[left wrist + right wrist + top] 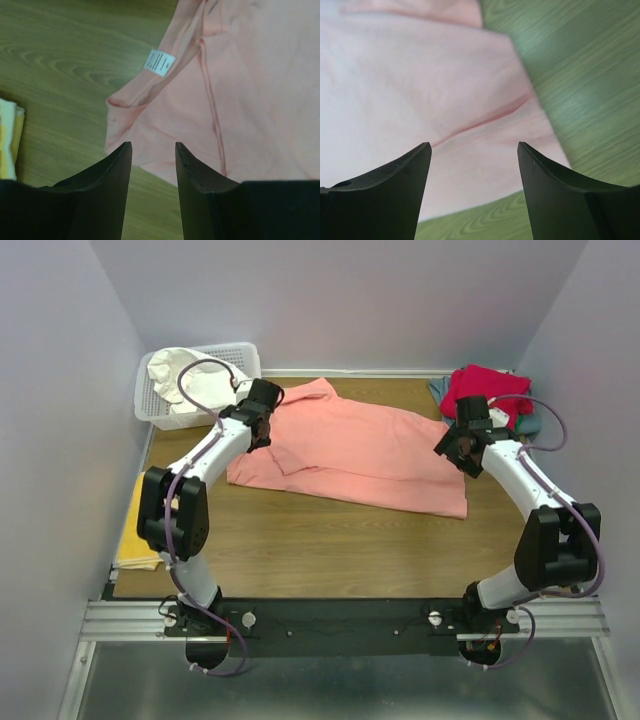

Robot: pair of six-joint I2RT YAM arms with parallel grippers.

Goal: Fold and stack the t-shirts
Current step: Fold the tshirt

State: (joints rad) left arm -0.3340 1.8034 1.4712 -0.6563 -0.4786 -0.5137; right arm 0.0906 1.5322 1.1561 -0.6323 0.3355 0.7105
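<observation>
Salmon-pink t-shirt (350, 450) lies spread mid-table, rumpled and not yet folded, so you have barely begun: your left gripper (152, 148) and right gripper (474, 148) hover open and empty over its edges, the crimson-red shirt (485, 385) heaped far right.

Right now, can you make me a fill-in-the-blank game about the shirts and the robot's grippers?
1. The big shirt spread out in the middle of the table is ____.
2. The white shirt lies in the white plastic ____.
3. The red shirt sits in the far ____ corner of the table.
4. The left gripper and the right gripper are both ____, holding nothing.
Missing words: pink; basket; right; open.
</observation>
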